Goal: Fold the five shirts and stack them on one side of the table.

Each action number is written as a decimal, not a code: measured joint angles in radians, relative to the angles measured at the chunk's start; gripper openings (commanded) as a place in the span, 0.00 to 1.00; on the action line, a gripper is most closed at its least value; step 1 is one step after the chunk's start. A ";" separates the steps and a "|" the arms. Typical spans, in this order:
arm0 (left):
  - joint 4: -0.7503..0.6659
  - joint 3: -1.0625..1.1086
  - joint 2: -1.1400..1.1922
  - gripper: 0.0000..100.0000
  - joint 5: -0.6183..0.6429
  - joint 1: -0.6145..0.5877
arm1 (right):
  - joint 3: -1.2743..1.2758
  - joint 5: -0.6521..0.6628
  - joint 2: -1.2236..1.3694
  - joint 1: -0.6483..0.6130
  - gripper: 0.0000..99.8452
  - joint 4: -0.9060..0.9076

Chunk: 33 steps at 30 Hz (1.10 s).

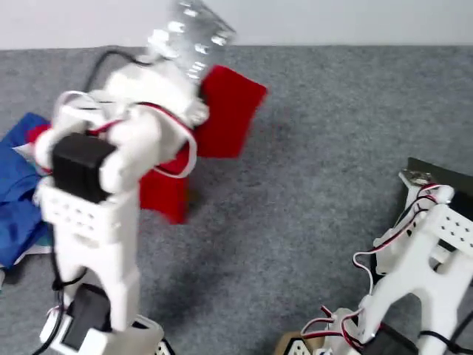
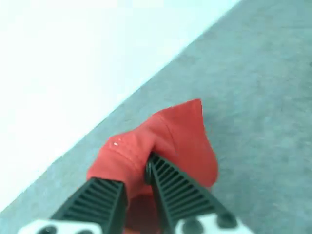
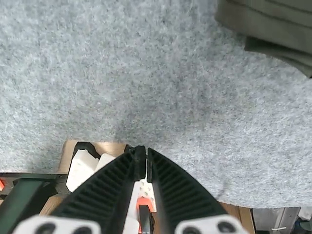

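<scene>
Surface: grey felt table (image 1: 318, 148) is running up to a white wall.
Left jaws: left gripper (image 2: 136, 173) is clamping a bunched fold of the red shirt (image 2: 180, 136), probably to spread it for folding.
Red shirt: it is drooping from that grip near the far wall.
Right jaws: right gripper (image 3: 141, 153) is sitting pressed together on nothing over the table's near edge, seemingly parked.
Views: left wrist view is showing the pinch, which the arm is hiding from above. Right wrist view is showing a folded olive shirt (image 3: 273, 24), and high view a crumpled blue shirt (image 1: 18, 185).
</scene>
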 measured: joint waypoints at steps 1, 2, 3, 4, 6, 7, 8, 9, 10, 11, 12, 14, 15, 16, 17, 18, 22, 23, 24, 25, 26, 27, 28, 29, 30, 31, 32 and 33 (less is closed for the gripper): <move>0.002 0.000 0.014 0.00 0.000 0.023 | 0.000 0.002 0.000 0.000 0.01 0.000; 0.006 0.008 0.028 0.00 0.000 0.034 | 0.000 0.002 0.000 0.000 0.01 0.000; 0.017 0.018 0.041 0.00 0.000 0.040 | 0.000 0.002 0.000 0.000 0.01 0.000; 0.031 0.035 0.052 0.00 0.000 0.041 | 0.000 0.002 0.000 0.000 0.01 0.000; 0.040 0.103 0.057 0.00 -0.003 0.025 | 0.000 0.002 0.000 0.000 0.01 0.000; 0.040 0.149 0.057 0.00 -0.014 0.006 | 0.000 0.002 0.000 0.000 0.01 0.000; 0.041 0.201 0.057 0.00 -0.035 -0.017 | 0.000 0.002 0.000 0.000 0.01 0.000; 0.041 0.259 0.055 0.00 -0.061 -0.044 | 0.000 0.002 0.000 0.000 0.01 0.000; 0.041 0.322 0.052 0.00 -0.092 -0.074 | 0.000 0.002 0.000 0.000 0.01 0.000; 0.041 0.391 0.046 0.00 -0.130 -0.103 | 0.000 0.002 0.000 0.000 0.01 0.000; 0.041 0.459 0.038 0.00 -0.164 -0.133 | 0.000 0.002 0.000 0.000 0.01 0.000; 0.041 0.598 0.014 0.00 -0.239 -0.204 | 0.000 0.002 0.000 0.000 0.01 0.000; 0.041 0.666 -0.002 0.00 -0.276 -0.244 | 0.000 0.002 0.000 0.000 0.01 0.000; 0.040 0.727 -0.015 0.00 -0.316 -0.288 | 0.000 0.002 0.000 0.000 0.01 0.000; 0.040 0.786 -0.032 0.01 -0.356 -0.334 | 0.000 0.002 0.000 0.000 0.01 0.000; 0.038 0.841 -0.051 0.01 -0.397 -0.385 | 0.000 0.002 0.000 0.000 0.01 0.000; 0.035 1.031 -0.117 0.01 -0.582 -0.566 | 0.000 0.002 0.000 0.000 0.01 0.000; 0.035 1.077 -0.133 0.01 -0.626 -0.603 | 0.000 0.002 0.000 0.000 0.01 0.000; 0.035 1.119 -0.152 0.02 -0.669 -0.640 | 0.000 0.002 0.000 0.000 0.01 0.000; 0.034 1.154 -0.172 0.04 -0.707 -0.674 | 0.000 0.002 0.000 0.000 0.01 0.000; 0.034 1.180 -0.195 0.06 -0.738 -0.704 | 0.000 0.002 0.000 0.000 0.01 0.000; 0.034 1.198 -0.218 0.09 -0.760 -0.730 | 0.000 0.002 0.000 0.000 0.01 0.000; 0.034 1.204 -0.244 0.11 -0.772 -0.747 | 0.000 0.002 0.000 0.000 0.01 0.000; 0.034 1.204 -0.270 0.13 -0.778 -0.753 | 0.000 0.002 0.000 0.000 0.01 0.000; 0.034 1.204 -0.298 0.14 -0.779 -0.760 | 0.000 0.002 0.000 0.000 0.01 0.000; 0.034 1.204 -0.327 0.15 -0.779 -0.763 | 0.000 0.002 0.000 0.000 0.01 0.000; 0.034 1.204 -0.358 0.16 -0.779 -0.764 | 0.000 0.002 0.000 0.000 0.01 0.000; 0.034 1.204 -0.390 0.17 -0.779 -0.764 | 0.000 0.002 0.000 0.000 0.01 0.000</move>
